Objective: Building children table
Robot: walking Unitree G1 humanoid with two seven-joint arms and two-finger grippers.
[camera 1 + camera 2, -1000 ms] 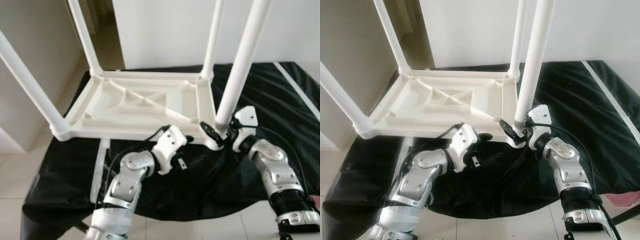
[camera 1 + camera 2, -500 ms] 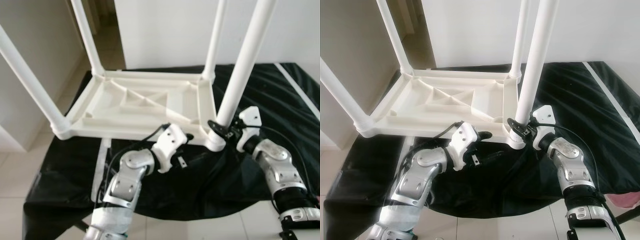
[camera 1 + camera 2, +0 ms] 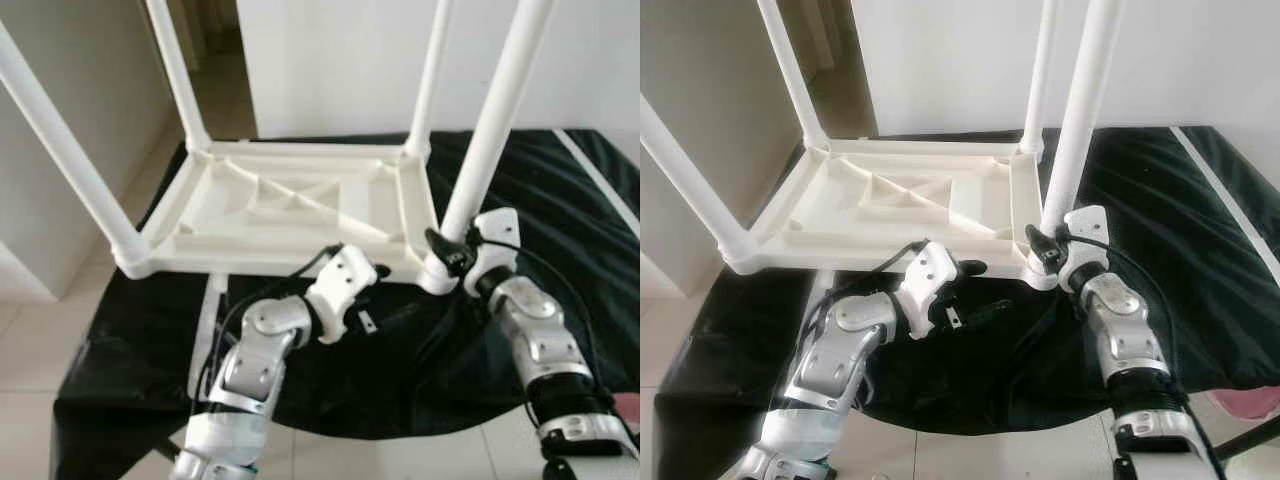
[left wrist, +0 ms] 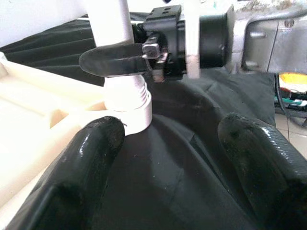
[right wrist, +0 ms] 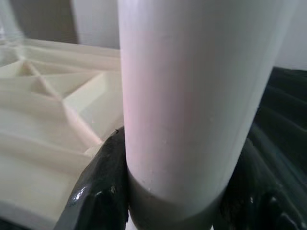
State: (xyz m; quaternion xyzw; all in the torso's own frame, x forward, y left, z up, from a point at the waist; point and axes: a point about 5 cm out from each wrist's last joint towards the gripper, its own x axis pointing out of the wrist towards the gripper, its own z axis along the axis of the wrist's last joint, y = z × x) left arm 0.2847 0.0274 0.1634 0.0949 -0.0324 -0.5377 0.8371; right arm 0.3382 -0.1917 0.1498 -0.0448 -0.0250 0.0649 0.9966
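1. White plastic table [image 3: 290, 215] lies upside down on a desk [image 3: 560, 190] draped in black cloth, four round legs pointing up.
2. Right gripper [image 3: 447, 252] is clenched around the near-right leg [image 3: 490, 125] just above its ribbed socket.
3. Left gripper [image 4: 168, 158] is released, fingers spread, hovering beside that same corner.
4. Risk: the smooth, glossy tube could slip or twist crooked in its socket; the light table might slide on the wrinkled cloth.

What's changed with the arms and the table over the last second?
The right gripper has turned about the near-right white plastic table leg and clasps its base. The left gripper stays open near that corner; the upturned white plastic table rests unmoved.
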